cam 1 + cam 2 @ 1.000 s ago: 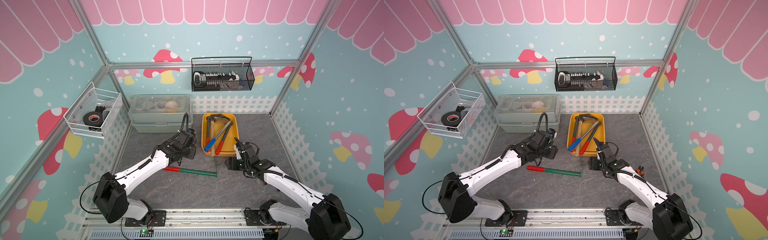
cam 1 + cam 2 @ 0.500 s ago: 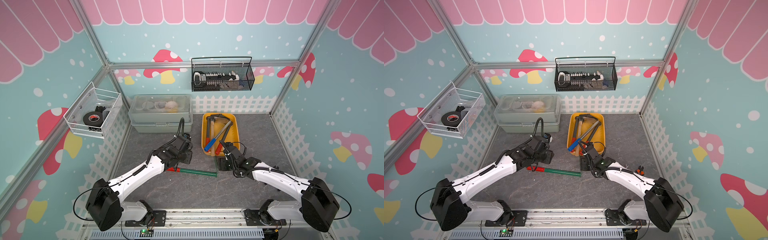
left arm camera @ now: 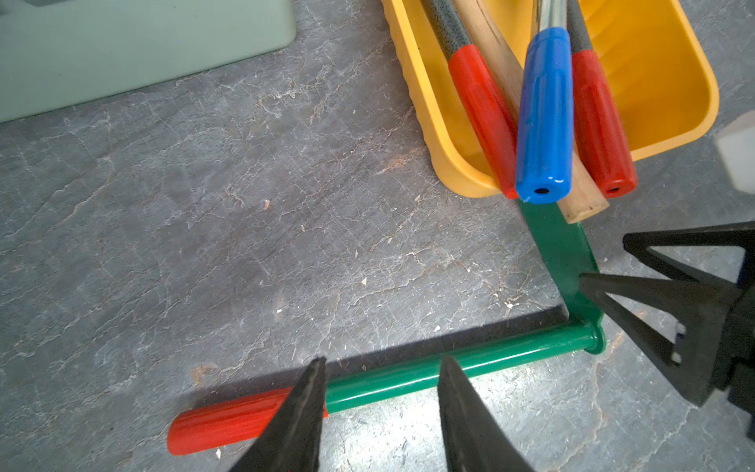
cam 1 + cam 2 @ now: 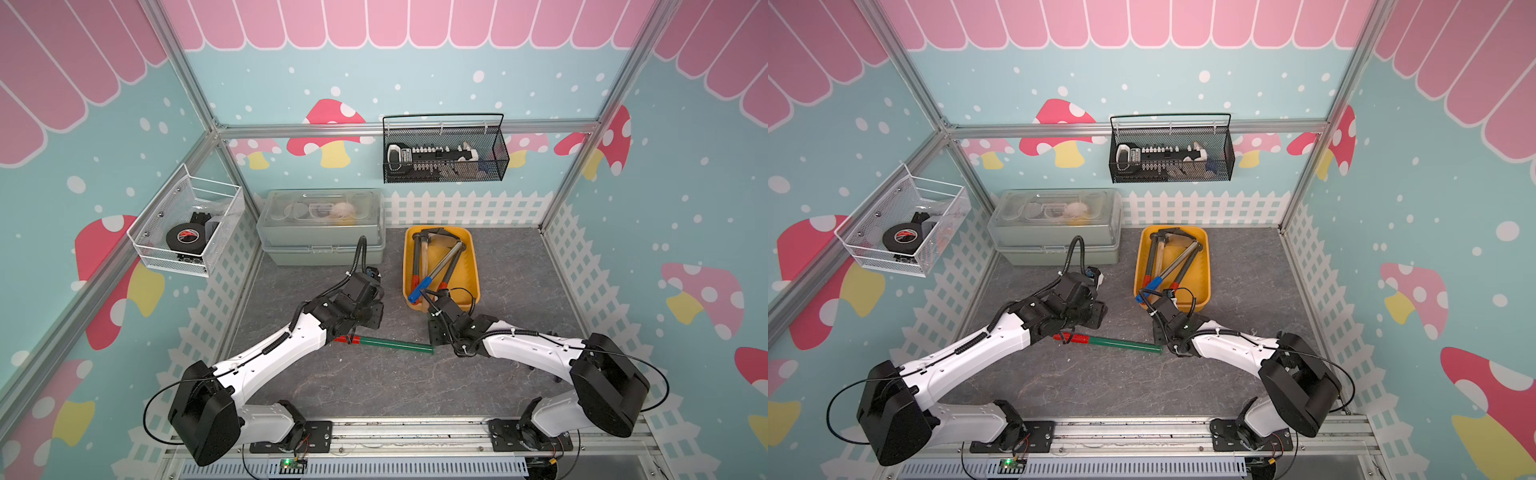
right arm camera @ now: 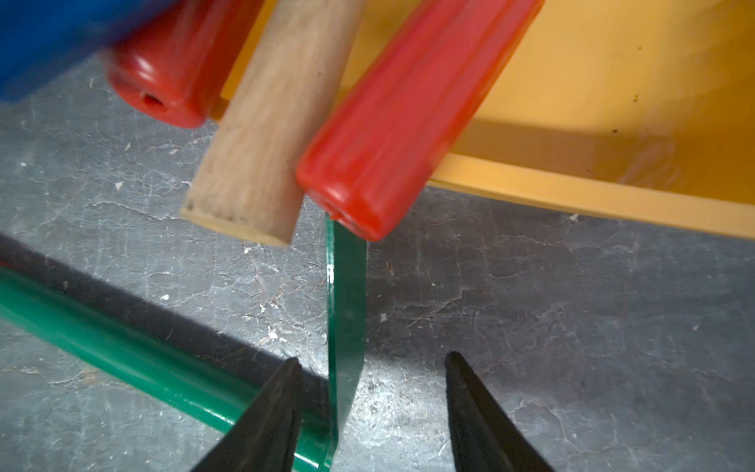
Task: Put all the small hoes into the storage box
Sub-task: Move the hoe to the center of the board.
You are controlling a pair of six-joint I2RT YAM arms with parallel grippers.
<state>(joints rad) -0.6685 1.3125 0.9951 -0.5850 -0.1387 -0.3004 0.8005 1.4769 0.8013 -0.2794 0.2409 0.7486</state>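
Observation:
The small hoe (image 4: 395, 345) (image 4: 1121, 343) lies on the grey floor in front of the storage box (image 4: 473, 266) (image 4: 1206, 266), a yellow tray. It has a green shaft (image 3: 449, 367), a red grip, and a green blade (image 5: 347, 306) standing on edge. My left gripper (image 3: 380, 365) (image 4: 353, 334) is open well above the shaft where the red grip ends. It holds nothing. My right gripper (image 5: 371, 359) (image 4: 434, 336) is open with the blade between its fingers, close to one finger and clear of the other.
Blue, red and wooden tool handles (image 3: 543, 122) overhang the tray's near rim, right above the hoe's blade tip. A grey-green lidded case (image 4: 320, 232) stands left of the tray. A black mesh basket (image 4: 444, 153) and a white wire basket (image 4: 187, 232) hang on the walls.
My right gripper has swung left from in front of the tray to the hoe's blade, and its jaws have narrowed. My left gripper has stayed well above the hoe's handle.

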